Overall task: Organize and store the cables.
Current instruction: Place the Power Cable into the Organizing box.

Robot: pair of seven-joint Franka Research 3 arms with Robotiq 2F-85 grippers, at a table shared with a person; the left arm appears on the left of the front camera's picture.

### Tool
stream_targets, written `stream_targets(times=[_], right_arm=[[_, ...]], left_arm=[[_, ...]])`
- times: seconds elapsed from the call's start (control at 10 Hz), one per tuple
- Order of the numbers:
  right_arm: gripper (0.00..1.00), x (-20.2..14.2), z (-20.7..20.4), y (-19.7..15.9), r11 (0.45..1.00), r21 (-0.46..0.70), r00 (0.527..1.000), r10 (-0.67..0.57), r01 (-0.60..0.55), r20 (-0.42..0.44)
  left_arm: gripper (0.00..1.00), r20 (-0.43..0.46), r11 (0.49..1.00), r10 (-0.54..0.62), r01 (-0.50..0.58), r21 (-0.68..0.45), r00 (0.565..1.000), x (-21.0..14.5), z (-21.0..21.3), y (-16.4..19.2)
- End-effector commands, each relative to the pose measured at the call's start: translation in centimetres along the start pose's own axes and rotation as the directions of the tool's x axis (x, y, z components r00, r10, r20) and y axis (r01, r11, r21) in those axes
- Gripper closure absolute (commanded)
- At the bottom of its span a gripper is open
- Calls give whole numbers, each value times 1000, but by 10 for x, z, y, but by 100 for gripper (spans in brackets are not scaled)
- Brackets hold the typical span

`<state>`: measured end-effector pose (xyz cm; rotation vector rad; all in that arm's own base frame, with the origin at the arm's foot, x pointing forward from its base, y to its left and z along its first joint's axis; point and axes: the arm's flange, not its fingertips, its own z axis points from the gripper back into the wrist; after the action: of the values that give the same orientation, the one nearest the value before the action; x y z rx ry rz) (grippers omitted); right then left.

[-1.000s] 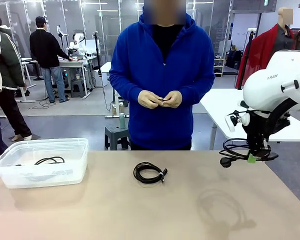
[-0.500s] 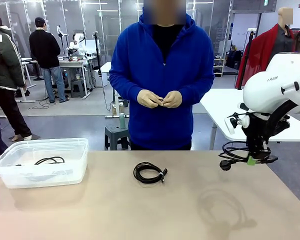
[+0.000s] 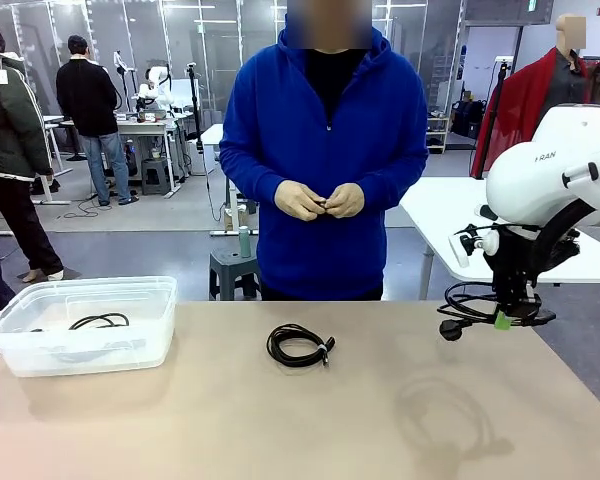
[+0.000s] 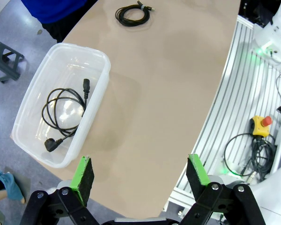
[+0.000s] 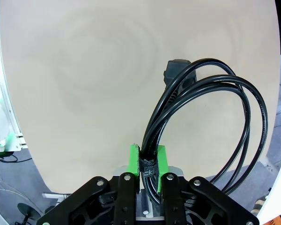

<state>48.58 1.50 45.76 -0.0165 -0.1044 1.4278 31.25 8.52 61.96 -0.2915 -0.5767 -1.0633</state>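
Power-cord coil (image 3: 451,325) at front view's right, strap pinched tight in right gripper (image 3: 502,319), barely shifted in the last second. Not yet carried to bin (image 3: 10,335) lower left. Left gripper (image 4: 139,164) wide, empty. Second coil (image 3: 300,345) mid-table.

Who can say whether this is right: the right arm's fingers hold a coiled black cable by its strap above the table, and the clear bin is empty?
The clear bin is not empty: the left wrist view shows a black cable lying in it. The rest stands: the right fingers hold a coiled cable by its strap above the table.
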Motion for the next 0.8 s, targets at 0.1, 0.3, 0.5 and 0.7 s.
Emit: stream_targets(times=[0.1,0.3,0.5,0.7], right_arm=[[82,0,0,0,1000,0,1000,0,0,0],[82,16,1,2,999,-15,998,46,-46,-41],[82,31,10,11,997,-4,995,71,-72,-69],[82,46,18,22,998,38,996,59,-57,-70]], left_arm=[[0,-5,1000,10,-10,4,1000,4,3,0],[0,-5,1000,10,-10,4,1000,4,3,0],[0,-5,1000,10,-10,4,1000,4,3,0],[0,-5,1000,10,-10,4,1000,4,3,0]])
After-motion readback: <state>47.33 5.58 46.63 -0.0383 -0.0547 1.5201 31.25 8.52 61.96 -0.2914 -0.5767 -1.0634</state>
